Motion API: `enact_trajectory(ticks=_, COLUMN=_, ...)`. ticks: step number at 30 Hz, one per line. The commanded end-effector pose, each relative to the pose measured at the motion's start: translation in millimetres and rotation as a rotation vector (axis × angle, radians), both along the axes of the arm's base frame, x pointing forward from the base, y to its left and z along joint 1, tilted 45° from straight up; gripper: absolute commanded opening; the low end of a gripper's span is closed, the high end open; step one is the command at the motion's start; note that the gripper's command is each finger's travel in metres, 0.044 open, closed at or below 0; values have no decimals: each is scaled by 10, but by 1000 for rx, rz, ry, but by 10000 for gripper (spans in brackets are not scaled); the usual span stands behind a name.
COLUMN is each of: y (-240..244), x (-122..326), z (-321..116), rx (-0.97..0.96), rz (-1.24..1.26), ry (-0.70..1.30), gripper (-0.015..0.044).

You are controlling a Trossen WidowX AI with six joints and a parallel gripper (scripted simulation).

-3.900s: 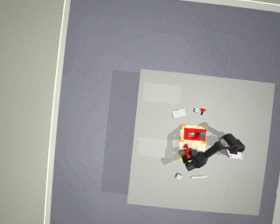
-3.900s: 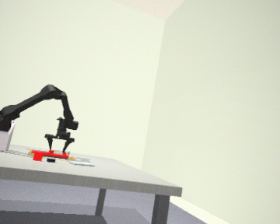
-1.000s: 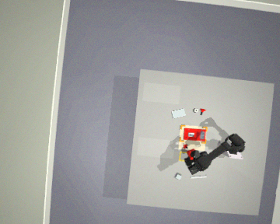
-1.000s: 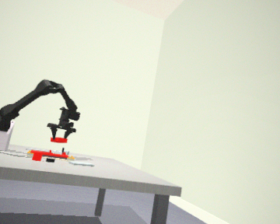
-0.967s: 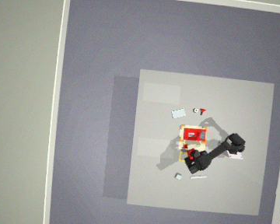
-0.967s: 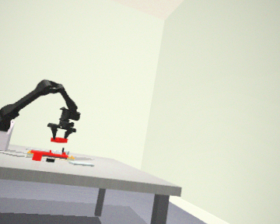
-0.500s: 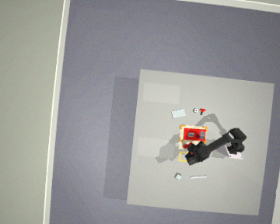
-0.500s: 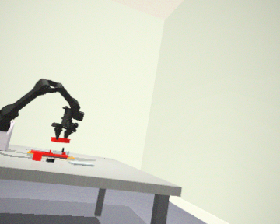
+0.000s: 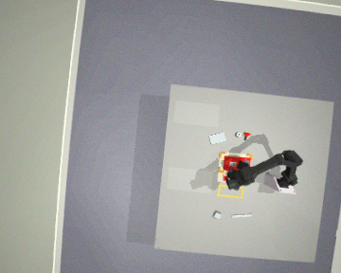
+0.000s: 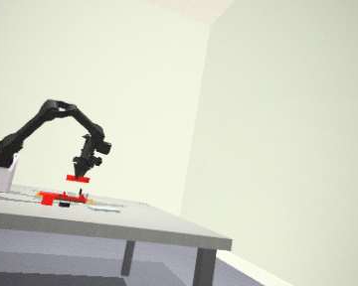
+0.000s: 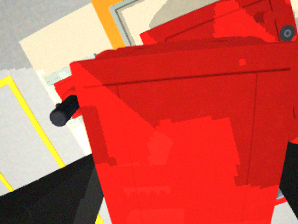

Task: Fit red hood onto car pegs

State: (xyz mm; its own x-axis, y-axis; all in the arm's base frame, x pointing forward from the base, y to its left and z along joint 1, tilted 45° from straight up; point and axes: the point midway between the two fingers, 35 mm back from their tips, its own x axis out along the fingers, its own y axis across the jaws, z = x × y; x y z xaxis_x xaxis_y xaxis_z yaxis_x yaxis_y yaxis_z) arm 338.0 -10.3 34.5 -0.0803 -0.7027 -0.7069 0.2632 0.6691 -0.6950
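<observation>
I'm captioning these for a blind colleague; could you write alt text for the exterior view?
A black robot arm's gripper holds a red hood in the air above a red toy car chassis on a gray table, in a room with pale green walls.
</observation>
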Motion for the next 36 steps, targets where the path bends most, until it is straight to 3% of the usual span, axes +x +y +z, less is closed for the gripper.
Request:
enact_trajectory(ticks=1, y=-104, x=16, z=144, rx=8, rz=73, ry=74, gripper=0)
enact_trajectory(ticks=9, y=-313, x=-16, z=353, rx=24, rz=201, ry=229, gripper=0)
enact_trajectory(ticks=36, y=-685, x=-42, z=16, rx=22, rz=203, ry=233, gripper=0)
